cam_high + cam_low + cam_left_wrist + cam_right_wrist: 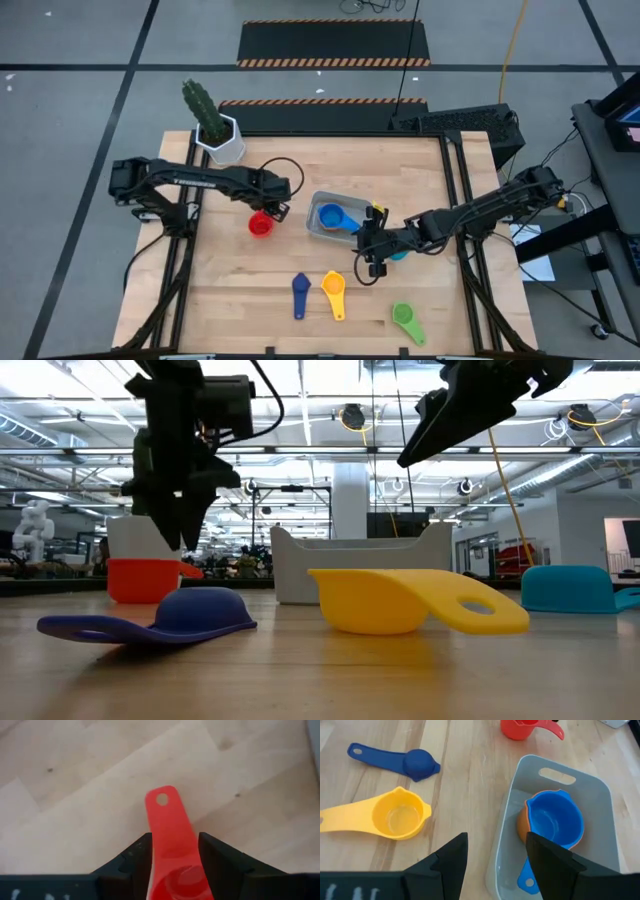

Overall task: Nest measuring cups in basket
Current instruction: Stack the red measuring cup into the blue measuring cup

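- High view: one basket (322, 226) just beside the right end effector (372, 252), holding two nested cups, blue (333, 216) in orange (524, 820).
- Five cups on the surface (230, 290): light blue (398, 253), red (260, 223), green (406, 320), yellow (334, 291), navy (300, 292).
- Left end effector (277, 203) angled down, fingers open above the red handle; right one spread, empty.

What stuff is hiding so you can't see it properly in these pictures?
- Orange cup: right wrist view, the blue cup nested inside it hides all but its rim.
- Light blue cup: high view, mostly covered by the right hand and its arm.
- Red cup bowl: left wrist view, cut off by the bottom edge, at the left hand.
- Basket insides: low view, its own wall hides them.
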